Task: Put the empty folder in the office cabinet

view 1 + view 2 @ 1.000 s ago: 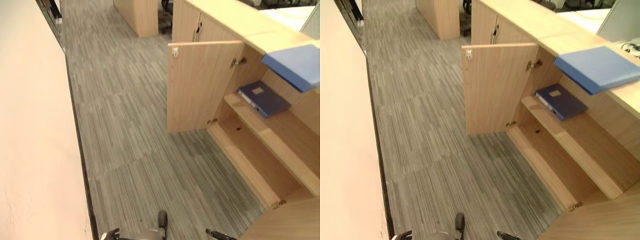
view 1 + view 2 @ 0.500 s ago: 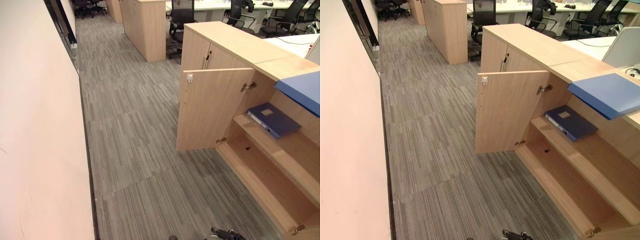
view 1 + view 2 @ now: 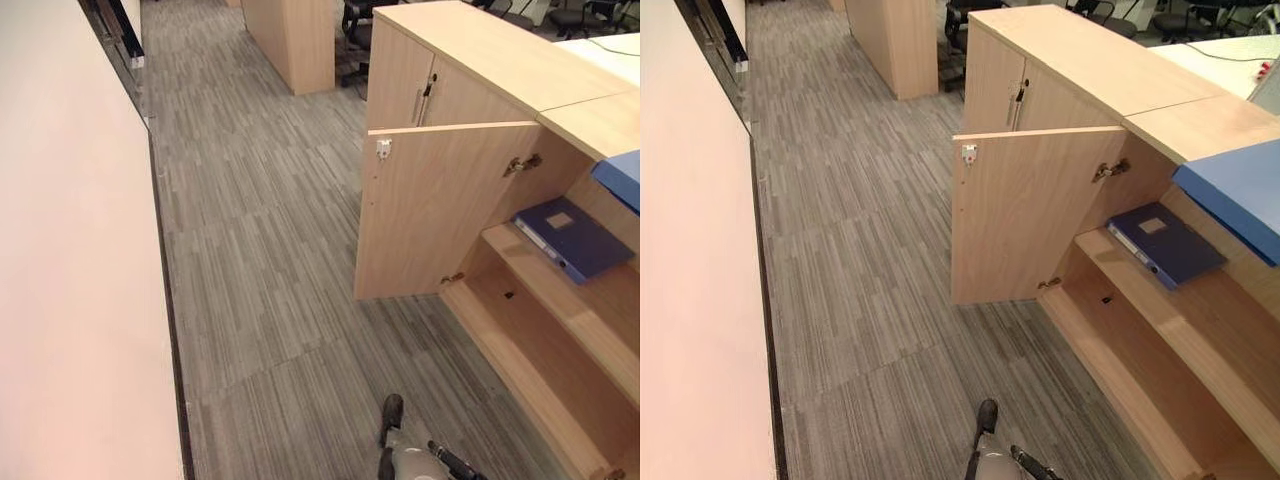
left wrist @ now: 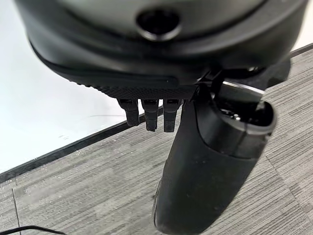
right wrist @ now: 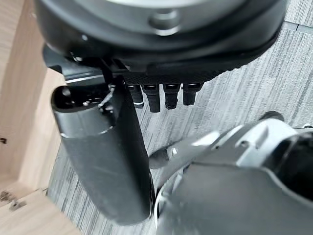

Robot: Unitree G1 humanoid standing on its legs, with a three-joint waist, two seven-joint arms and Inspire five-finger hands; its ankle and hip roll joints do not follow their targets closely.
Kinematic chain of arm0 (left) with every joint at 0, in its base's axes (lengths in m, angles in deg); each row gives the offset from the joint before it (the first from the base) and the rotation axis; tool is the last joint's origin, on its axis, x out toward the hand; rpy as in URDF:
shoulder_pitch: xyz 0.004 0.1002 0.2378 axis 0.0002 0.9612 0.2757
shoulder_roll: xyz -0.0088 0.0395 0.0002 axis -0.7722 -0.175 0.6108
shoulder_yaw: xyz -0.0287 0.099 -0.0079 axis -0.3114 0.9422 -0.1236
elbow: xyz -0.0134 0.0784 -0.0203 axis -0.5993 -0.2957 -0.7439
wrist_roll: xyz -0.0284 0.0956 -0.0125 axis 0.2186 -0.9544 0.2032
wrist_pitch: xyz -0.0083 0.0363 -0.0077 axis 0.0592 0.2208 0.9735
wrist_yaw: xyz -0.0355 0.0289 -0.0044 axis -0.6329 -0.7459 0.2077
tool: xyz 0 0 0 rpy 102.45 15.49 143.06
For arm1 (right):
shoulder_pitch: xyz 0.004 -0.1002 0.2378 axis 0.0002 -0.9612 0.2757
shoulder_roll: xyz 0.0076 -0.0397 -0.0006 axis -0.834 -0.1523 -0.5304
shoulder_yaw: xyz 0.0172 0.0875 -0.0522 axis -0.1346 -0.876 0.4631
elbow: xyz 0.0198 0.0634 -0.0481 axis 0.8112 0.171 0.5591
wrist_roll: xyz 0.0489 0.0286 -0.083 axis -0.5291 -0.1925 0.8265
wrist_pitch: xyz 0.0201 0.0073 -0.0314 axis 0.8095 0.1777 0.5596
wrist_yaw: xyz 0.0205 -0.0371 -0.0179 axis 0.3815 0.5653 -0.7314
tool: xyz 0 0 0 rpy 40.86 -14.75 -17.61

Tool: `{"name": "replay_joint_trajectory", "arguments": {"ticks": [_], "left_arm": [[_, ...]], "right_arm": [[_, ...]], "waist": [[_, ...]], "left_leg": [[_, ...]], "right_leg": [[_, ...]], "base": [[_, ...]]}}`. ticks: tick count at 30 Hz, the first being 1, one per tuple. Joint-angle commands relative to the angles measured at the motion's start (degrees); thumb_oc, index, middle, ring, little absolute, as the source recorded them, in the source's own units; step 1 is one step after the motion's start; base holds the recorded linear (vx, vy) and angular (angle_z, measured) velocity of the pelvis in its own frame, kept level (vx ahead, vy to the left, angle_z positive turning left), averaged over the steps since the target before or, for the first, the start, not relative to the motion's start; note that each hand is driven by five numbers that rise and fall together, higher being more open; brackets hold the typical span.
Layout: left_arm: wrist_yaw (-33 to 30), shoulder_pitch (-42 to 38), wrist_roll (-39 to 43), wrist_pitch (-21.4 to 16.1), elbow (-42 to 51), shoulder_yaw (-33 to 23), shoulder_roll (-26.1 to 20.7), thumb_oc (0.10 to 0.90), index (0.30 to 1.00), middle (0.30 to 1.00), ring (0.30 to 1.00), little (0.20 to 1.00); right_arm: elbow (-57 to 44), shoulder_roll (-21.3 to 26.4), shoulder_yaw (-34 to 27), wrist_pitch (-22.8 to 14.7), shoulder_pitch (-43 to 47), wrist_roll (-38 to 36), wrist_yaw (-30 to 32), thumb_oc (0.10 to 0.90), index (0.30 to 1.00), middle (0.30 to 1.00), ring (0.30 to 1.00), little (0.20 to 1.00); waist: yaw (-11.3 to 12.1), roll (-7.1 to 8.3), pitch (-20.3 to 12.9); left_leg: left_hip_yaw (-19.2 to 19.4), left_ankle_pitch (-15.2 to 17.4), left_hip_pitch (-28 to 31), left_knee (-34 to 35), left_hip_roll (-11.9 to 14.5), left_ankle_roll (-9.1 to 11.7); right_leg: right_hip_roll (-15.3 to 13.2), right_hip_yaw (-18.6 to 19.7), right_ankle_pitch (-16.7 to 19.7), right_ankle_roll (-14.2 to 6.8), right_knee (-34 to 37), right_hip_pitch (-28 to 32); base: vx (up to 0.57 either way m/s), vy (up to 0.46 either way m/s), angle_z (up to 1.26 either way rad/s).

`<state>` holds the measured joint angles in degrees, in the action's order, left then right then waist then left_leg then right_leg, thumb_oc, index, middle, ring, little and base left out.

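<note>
Ahead, we noted the office cabinet (image 3: pixel 1080 70) at right with its door (image 3: pixel 1025 215) swung open over the grey carpet (image 3: pixel 860 250); a dark blue binder (image 3: pixel 1165 243) lay flat on its upper shelf (image 3: pixel 1160 310). We saw the light blue folder (image 3: pixel 1238 190) resting on the cabinet top at far right, overhanging the edge. Our left hand (image 4: pixel 205 171) and right hand (image 5: pixel 107 156) hung over the carpet, fingers straight, grasping nothing.

no readable text anywhere, dark blue binder (image 3: pixel 1167 243) on the cabinet shelf (image 3: pixel 1160 310) had a pale label patch, way too small to make out
</note>
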<state>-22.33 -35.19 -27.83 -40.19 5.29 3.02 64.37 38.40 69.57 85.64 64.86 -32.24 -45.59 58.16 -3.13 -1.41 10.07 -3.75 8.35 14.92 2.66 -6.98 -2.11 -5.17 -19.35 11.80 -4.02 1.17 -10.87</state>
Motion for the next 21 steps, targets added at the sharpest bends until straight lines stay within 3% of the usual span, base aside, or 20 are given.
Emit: {"name": "replay_joint_trajectory", "arguments": {"ticks": [1, 3, 4, 5, 6, 7, 8, 10, 12, 13, 14, 16, 17, 18, 21], "left_arm": [[-1.2, -3.1, 2.4, -1.0, -0.3, -0.3, -1.2, 0.8, 0.9, 0.9, 0.9, 0.9], [-1.0, -3.6, 3.9, -1.0, 0.4, 0.0, -1.4, 0.8, 0.9, 0.9, 0.9, 0.9], [-0.9, -3.8, 4.4, -1.2, 1.4, 0.3, -1.6, 0.8, 0.9, 0.9, 0.9, 0.9], [-1.4, -4.2, 4.9, -1.6, 4.0, 1.3, -2.0, 0.8, 0.9, 0.9, 0.9, 0.9], [-1.4, -4.2, 4.9, -1.6, 4.0, 1.3, -2.0, 0.8, 0.9, 0.9, 0.9, 0.9], [-1.9, -4.3, 5.3, -1.8, 6.7, 1.7, -2.4, 0.8, 0.9, 0.9, 0.9, 0.9], [-1.9, -4.3, 5.3, -1.8, 6.7, 1.7, -2.4, 0.8, 0.9, 0.9, 0.9, 0.9], [-2.3, -4.4, 5.9, -2.0, 9.7, 2.0, -2.9, 0.8, 0.9, 0.9, 0.9, 0.9], [-2.1, -4.2, 5.9, -2.1, 10.2, 2.2, -2.9, 0.8, 0.9, 0.9, 0.9, 0.9], [-2.1, -3.8, 5.7, -2.2, 11.2, 2.1, -3.3, 0.8, 0.9, 0.9, 0.9, 0.9], [-1.7, -3.3, 5.0, -2.3, 12.9, 2.5, -3.8, 0.8, 0.9, 0.9, 0.9, 0.9], [-1.4, -2.7, 4.0, -2.4, 16.1, 3.4, -4.6, 0.8, 0.9, 0.9, 0.9, 0.9], [-1.4, -2.7, 4.0, -2.3, 16.1, 3.3, -4.6, 0.8, 0.9, 0.9, 0.9, 0.9], [-0.7, -2.4, 3.7, -2.3, 18.9, 3.6, -5.2, 0.8, 0.9, 0.9, 0.9, 0.9], [0.3, -1.5, 4.0, -2.3, 23.6, 3.5, -5.8, 0.8, 0.9, 0.9, 0.9, 0.9]], "right_arm": [[2.1, 2.0, 0.5, -0.7, 1.1, -0.3, 1.7, 0.8, 0.9, 0.9, 0.9, 0.9], [2.1, 2.4, 0.7, -0.9, 1.1, -0.8, 1.6, 0.8, 0.9, 0.9, 0.9, 0.9], [2.1, 2.7, 0.9, -1.0, 0.8, -1.1, 1.8, 0.8, 0.9, 0.9, 0.9, 0.9], [1.9, 3.1, 1.5, -1.2, 0.9, -1.0, 2.3, 0.8, 0.9, 0.9, 0.9, 0.9], [1.9, 3.1, 1.5, -1.2, 0.9, -1.0, 2.3, 0.8, 0.9, 0.9, 0.9, 0.9], [0.8, 3.6, 2.3, -1.3, 1.3, -0.6, 2.6, 0.8, 0.9, 0.9, 0.9, 0.9], [0.8, 3.6, 2.3, -1.3, 1.3, -0.6, 2.6, 0.8, 0.9, 0.9, 0.9, 0.9], [-1.6, 4.2, 3.0, -1.6, 2.1, -0.6, 3.3, 0.8, 0.9, 0.9, 0.9, 0.9], [-2.0, 4.3, 3.2, -1.6, 2.0, -0.6, 3.4, 0.8, 0.9, 0.9, 0.9, 0.9], [-2.2, 4.4, 3.5, -1.8, 2.0, -0.3, 3.3, 0.8, 0.9, 0.9, 0.9, 0.9], [-3.1, 4.5, 4.0, -1.8, 1.8, 0.3, 3.1, 0.8, 0.9, 0.9, 0.9, 0.9], [-4.5, 4.2, 4.7, -2.1, 1.1, 0.9, 3.1, 0.8, 0.9, 0.9, 0.9, 0.9], [-4.5, 4.2, 4.7, -2.1, 1.1, 0.9, 3.1, 0.8, 0.9, 0.9, 0.9, 0.9], [-6.0, 4.1, 5.3, -2.2, 0.1, 1.7, 3.2, 0.8, 0.9, 0.9, 0.9, 0.9], [-7.0, 3.7, 5.6, -1.9, -1.6, 2.9, 3.3, 0.8, 0.9, 0.9, 0.9, 0.9]], "waist": [[0.3, -0.54, 0.8], [-0.2, 0.19, 0.7], [0.0, 0.88, 1.1], [0.6, 2.11, 2.3], [0.6, 2.11, 2.3], [1.6, 3.3, 3.5], [1.6, 3.3, 3.5], [3.4, 5.16, 4.8], [3.9, 5.47, 4.9], [4.5, 5.76, 5.1], [5.2, 5.96, 5.0], [5.8, 5.8, 4.9], [5.7, 5.94, 4.8], [6.1, 5.06, 4.7], [6.1, 4.34, 4.2]], "left_leg": [[3.4, -1.6, 1.1, -6.8, 13.5, 7.1], [6.5, -9.6, -2.5, -14.3, 16.9, 8.6], [8.2, -12.4, -4.4, -18.9, 18.3, 8.2], [9.5, -16.7, -8.5, -29.3, 20.6, 7.0], [9.5, -16.7, -8.5, -29.3, 20.6, 7.0], [10.3, -17.2, -11.6, -35.9, 21.1, 5.4], [10.3, -17.2, -11.6, -35.9, 21.1, 5.4], [9.7, -12.3, -20.6, -39.6, 18.3, 3.8], [9.9, -11.3, -22.2, -38.2, 17.7, 3.7], [9.9, -9.7, -23.3, -35.6, 16.2, 3.4], [8.0, -7.4, -24.9, -30.9, 13.0, 3.5], [4.0, -6.4, -26.0, -24.1, 9.1, 3.8], [3.9, -6.7, -26.0, -23.8, 9.0, 3.8], [-1.7, -7.5, -25.5, -17.9, 5.1, 3.9], [-7.6, -7.7, -24.2, -14.9, 1.1, 3.5]], "right_leg": [[-0.2, 2.0, -4.7, -3.1, -1.2, -0.7], [0.9, 1.6, -7.3, -0.9, -1.9, 1.2], [1.7, 1.7, -8.5, 0.2, -1.5, 2.8], [3.8, 2.4, -10.1, 2.2, -0.6, 6.2], [3.8, 2.4, -10.1, 2.2, -0.6, 6.2], [5.2, 4.5, -11.2, 3.7, -0.2, 8.5], [5.2, 4.5, -11.2, 3.7, -0.2, 8.5], [4.9, 6.4, -11.3, 3.8, 0.6, 11.1], [4.9, 7.1, -11.3, 3.6, 0.9, 12.0], [4.8, 7.9, -11.2, 3.3, 1.3, 12.7], [4.6, 9.5, -11.0, 2.5, 1.8, 13.7], [4.9, 11.6, -11.1, 1.9, 2.3, 14.9], [4.7, 11.5, -11.0, 1.9, 2.3, 14.8], [5.6, 13.7, -11.0, 1.6, 2.5, 15.7], [6.7, 17.3, -10.8, 1.5, 2.1, 15.7]], "base": [[0.22, -0.217, 0.45], [0.3, -0.317, 0.27], [0.35, -0.484, 0.09], [0.27, -0.385, 0.06], [0.34, -0.455, -0.09], [0.17, -0.193, -0.22], [0.28, -0.304, -0.7], [0.2, -0.145, -0.76], [0.11, -0.018, -0.82], [0.14, 0.054, -0.72], [0.18, 0.075, -0.52], [0.14, 0.08, -0.5], [0.14, 0.113, -0.94], [0.13, 0.109, -0.9], [0.11, 0.12, -1.17]]}}
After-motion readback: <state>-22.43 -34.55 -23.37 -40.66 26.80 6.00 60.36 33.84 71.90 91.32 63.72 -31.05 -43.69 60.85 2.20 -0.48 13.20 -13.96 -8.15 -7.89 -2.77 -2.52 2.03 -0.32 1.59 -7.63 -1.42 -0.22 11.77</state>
